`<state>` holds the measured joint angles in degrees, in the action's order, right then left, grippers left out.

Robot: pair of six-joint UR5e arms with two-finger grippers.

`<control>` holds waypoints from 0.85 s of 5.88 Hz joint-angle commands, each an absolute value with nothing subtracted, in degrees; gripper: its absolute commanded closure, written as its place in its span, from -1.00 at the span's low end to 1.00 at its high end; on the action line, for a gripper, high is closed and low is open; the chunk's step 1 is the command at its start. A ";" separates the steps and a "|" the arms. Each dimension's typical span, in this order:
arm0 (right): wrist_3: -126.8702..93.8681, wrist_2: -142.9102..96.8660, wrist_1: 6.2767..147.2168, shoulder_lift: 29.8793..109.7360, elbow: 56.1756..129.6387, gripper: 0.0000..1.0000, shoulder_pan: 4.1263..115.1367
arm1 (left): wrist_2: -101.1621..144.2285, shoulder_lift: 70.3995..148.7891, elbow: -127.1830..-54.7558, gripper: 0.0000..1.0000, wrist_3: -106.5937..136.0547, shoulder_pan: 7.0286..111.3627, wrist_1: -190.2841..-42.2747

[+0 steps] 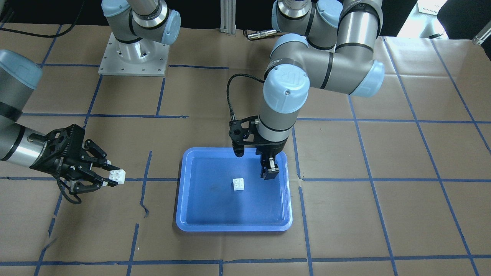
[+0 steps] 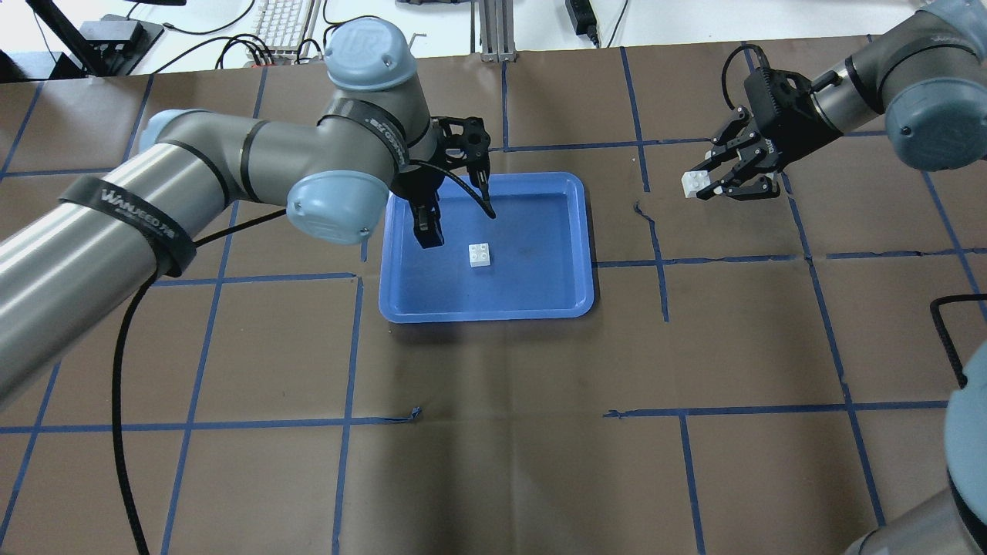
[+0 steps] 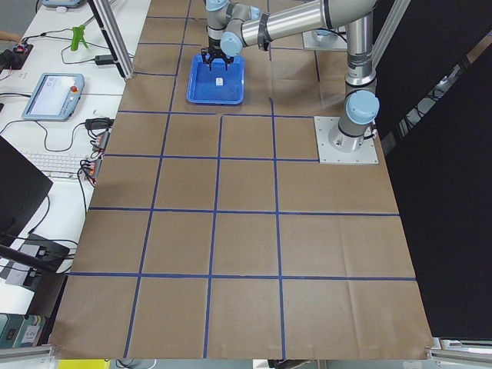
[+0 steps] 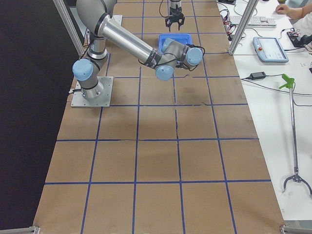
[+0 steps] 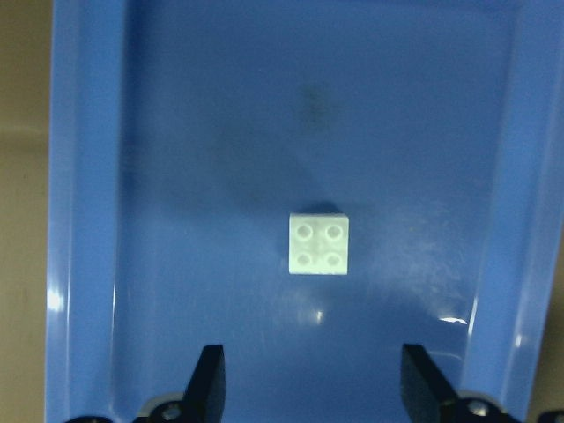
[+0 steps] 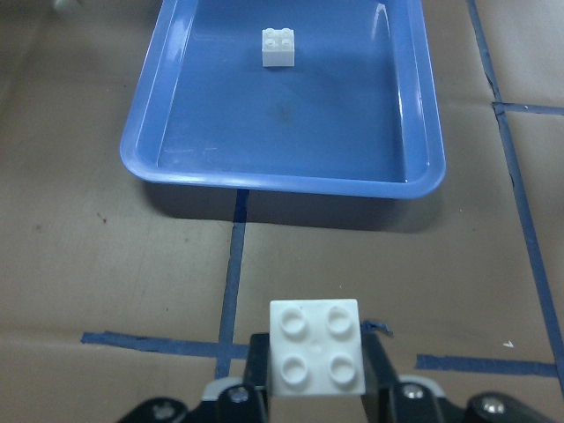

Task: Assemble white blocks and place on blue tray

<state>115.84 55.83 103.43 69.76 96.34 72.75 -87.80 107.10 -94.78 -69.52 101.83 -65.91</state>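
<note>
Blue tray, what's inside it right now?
One white block sits studs up on the blue tray floor, clear of its walls. Nothing else shows inside. The open left gripper above hides a patch of floor by one wall.

A black fabric strap (image 2: 127, 214) round the grey metal left arm (image 2: 46, 285) reads roughly "WANUSEED", and the pale blue round joint cap (image 2: 372, 45) at two o'clock from it bears "UR".

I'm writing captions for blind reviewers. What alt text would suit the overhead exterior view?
The right gripper holds one white block over the brown table, off to the right of the blue tray. The other white block sits studs-up inside the tray, with the left gripper open just beside it.
</note>
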 commanded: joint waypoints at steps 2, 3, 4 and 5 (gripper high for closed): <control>100.27 55.46 113.94 69.18 97.64 0.38 83.72 | -86.31 96.45 -94.66 -0.60 -68.65 93.98 -79.42; 91.06 55.55 123.65 68.47 100.52 0.38 87.67 | -86.66 95.37 -93.96 -0.60 -64.55 93.43 -81.11; 84.53 55.55 133.32 66.55 103.59 0.38 90.93 | -87.97 95.10 -91.69 -0.60 -59.55 93.43 -83.91; 80.29 55.63 141.68 63.57 105.54 0.38 93.58 | -91.20 95.88 -88.71 -0.67 -50.98 93.51 -87.15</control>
<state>85.37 55.57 133.09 66.11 103.31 90.72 -88.69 95.56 -91.29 -58.20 93.55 -84.13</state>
